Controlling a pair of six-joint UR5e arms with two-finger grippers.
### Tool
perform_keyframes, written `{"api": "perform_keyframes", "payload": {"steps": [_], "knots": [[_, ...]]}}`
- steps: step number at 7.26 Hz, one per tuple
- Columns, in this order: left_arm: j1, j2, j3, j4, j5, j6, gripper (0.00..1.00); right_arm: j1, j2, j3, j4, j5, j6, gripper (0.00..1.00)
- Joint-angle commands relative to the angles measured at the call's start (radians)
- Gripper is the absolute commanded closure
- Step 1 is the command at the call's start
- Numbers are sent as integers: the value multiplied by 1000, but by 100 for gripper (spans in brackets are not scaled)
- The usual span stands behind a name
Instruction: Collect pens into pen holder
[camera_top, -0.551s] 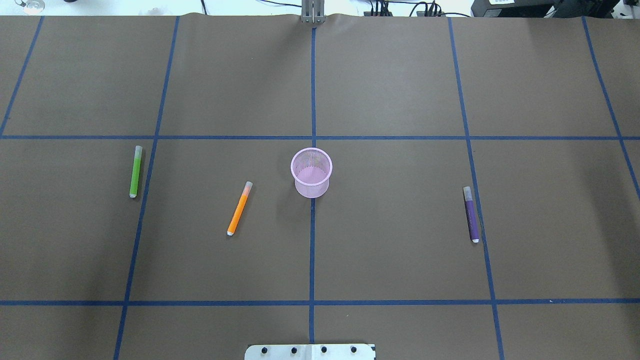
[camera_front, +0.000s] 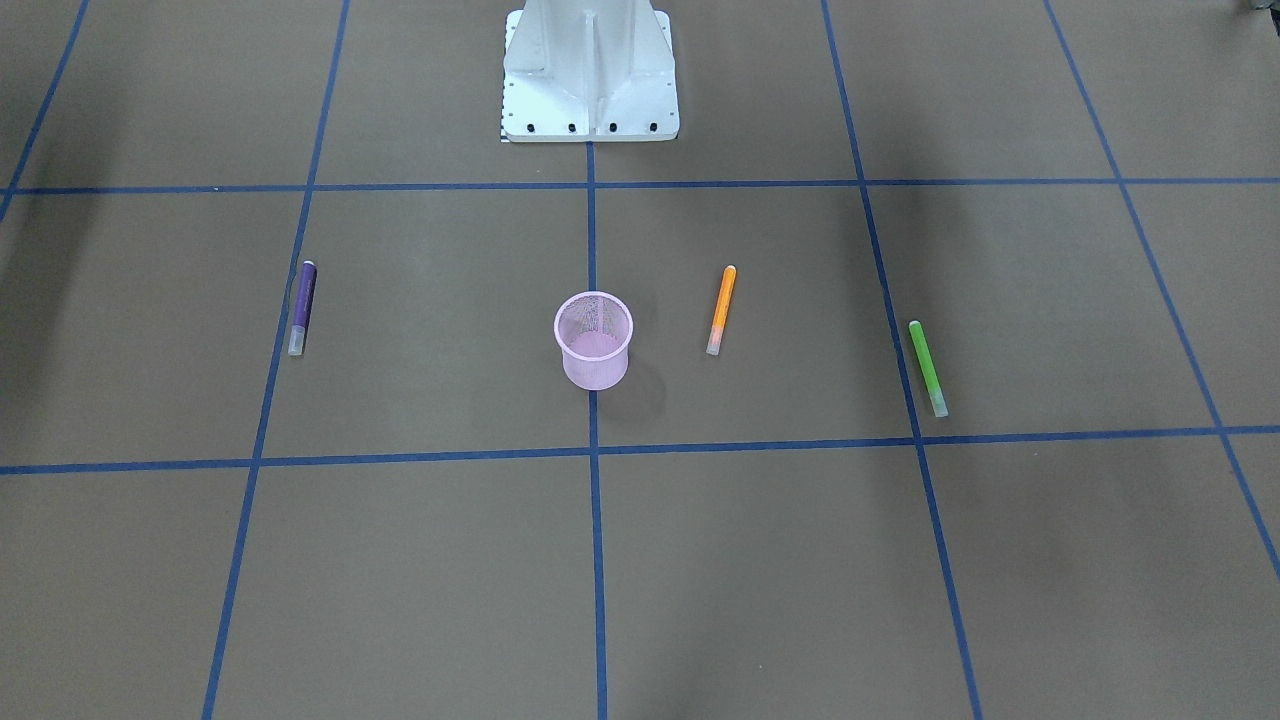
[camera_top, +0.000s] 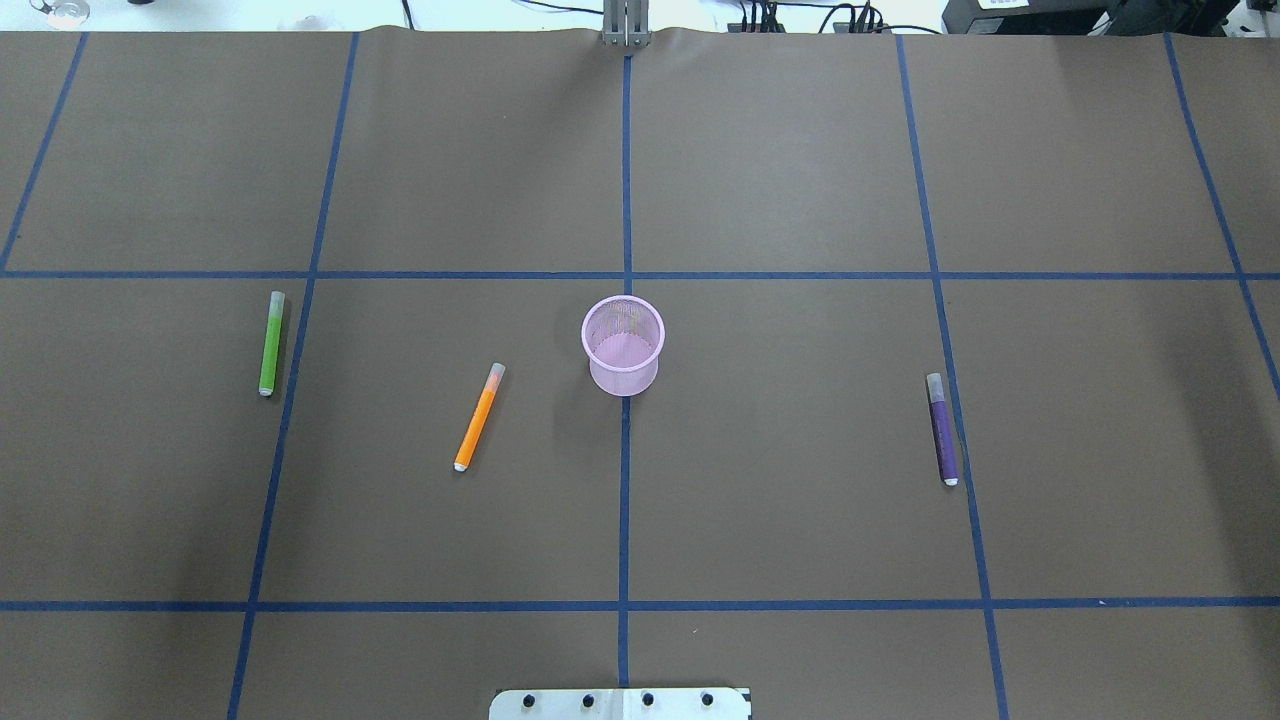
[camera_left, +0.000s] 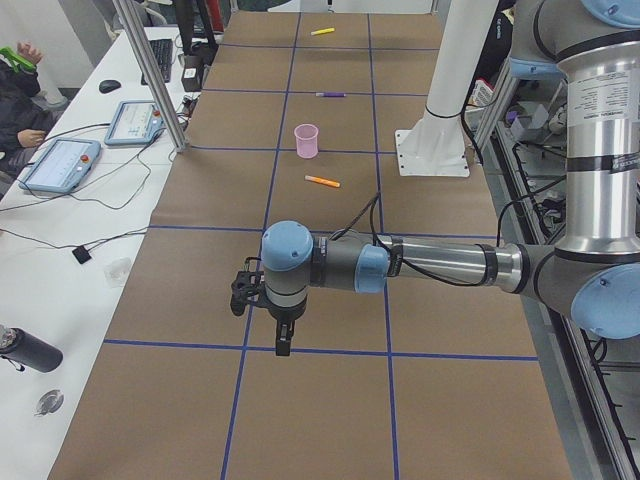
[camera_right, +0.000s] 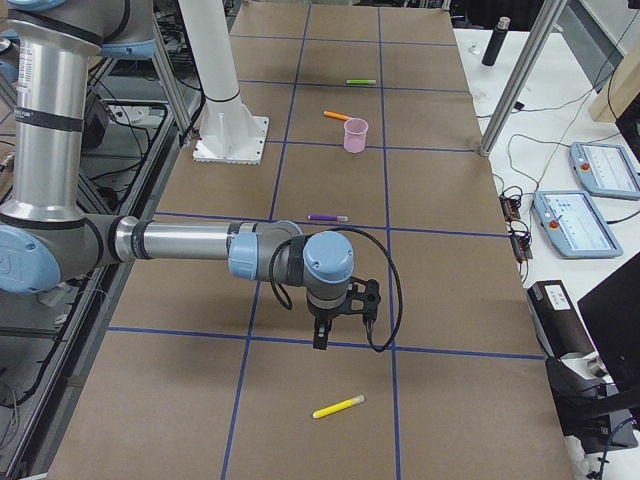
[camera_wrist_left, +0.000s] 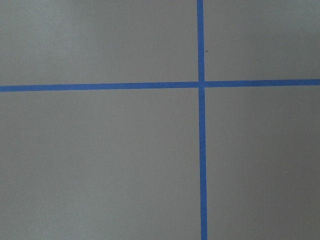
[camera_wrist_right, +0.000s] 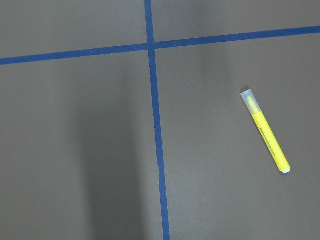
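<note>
the left arm (camera_left: 440, 265) reaches out level above the surface, wrist bent so the left gripper (camera_left: 283, 343) points straight down, clear of the surface. the right arm (camera_right: 180, 240) is posed alike, its right gripper (camera_right: 319, 338) hanging downward. the state of both grippers' jaws cannot be told.

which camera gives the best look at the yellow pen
The right wrist-mounted view: the yellow pen lies whole and large there, cap and barrel clear. Exterior right shows it small, exterior left tiny and far off. The overhead, front-facing and left wrist views miss it.
</note>
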Motion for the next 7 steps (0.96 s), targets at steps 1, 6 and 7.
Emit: {"api": "perform_keyframes", "payload": {"steps": [1,6,7], "knots": [[82,-46,-34,-13,-7,-1,0,0,0,5,0,1,0,1],[343,-173,-98,-23,-101,-568,0,0,8,7,0,-4,-2,1],[409,-190,-81,-72,-39,-633,0,0,9,5,0,-5,-2,1]]}}
